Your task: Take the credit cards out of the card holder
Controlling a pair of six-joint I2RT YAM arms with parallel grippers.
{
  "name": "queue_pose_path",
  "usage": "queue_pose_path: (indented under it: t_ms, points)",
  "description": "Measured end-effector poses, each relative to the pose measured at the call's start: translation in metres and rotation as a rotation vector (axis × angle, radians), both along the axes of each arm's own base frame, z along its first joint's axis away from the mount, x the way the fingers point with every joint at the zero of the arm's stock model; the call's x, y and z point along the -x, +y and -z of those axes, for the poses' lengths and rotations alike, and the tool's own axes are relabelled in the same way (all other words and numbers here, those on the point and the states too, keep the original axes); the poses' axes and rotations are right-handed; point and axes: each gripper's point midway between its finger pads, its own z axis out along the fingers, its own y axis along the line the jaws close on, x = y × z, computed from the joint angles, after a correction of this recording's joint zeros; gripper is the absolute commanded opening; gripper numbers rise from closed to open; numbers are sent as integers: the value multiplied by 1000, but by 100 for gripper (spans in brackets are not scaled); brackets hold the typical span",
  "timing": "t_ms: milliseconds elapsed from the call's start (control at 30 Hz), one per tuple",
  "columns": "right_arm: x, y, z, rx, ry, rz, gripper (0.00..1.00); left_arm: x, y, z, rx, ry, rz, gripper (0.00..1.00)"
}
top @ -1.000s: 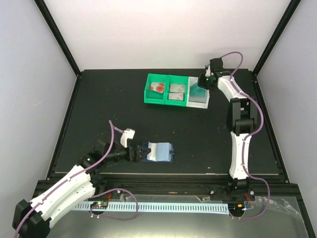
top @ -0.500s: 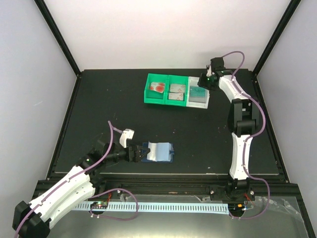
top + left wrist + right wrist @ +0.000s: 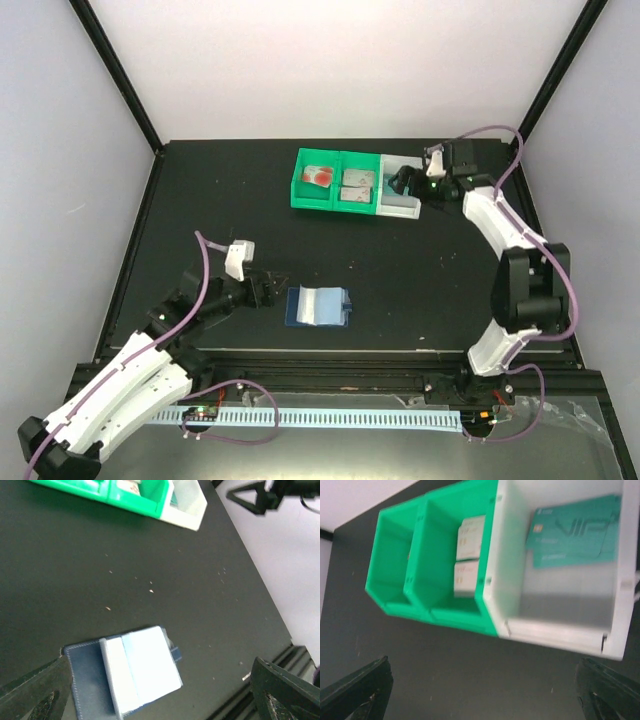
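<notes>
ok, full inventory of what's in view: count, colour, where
wallet: 1, navy, pale blue pockets, open on table
green tray: 1, two compartments, far side
white tray: 1, against green tray's right end
spotted card: 1, white with red circles, left green compartment
grey cards: one or two, unclear; other green compartment
teal cards: at least 2, in white tray
table: 1, black
left tool: open, by wallet's left edge
right tool: open, over white tray
</notes>
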Motion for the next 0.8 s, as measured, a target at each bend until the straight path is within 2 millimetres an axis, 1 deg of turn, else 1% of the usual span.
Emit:
queue_pose_path:
  t_ms: [100,167,300,400,500,667,733,800]
  points:
    - [28,3,-3,-19,-2,-25,100,-5,9,-13,-19,-33,-51,99]
    - [49,4,-9,-33,-16,-43,100,-9,15,-23,-30,-61,-84,99]
    - [85,6,-34,-65,-84,-84,100,-12,26,-48,-38,-122,-137,99]
    - [115,7,-53,-80,-149,-118,100,-10,32,-64,-24,-162,-157,99]
    - [141,6,-69,-85,-207,-139,100,-8,34,-71,-15,-182,-159,99]
    - [185,4,-95,-107,-314,-167,100,-6,34,-76,-8,-199,-154,99]
    - [199,4,-103,-120,-350,-182,100,-5,35,-80,-3,-209,-152,99]
    - [211,5,-106,-132,-375,-193,100,-3,36,-88,10,-229,-152,99]
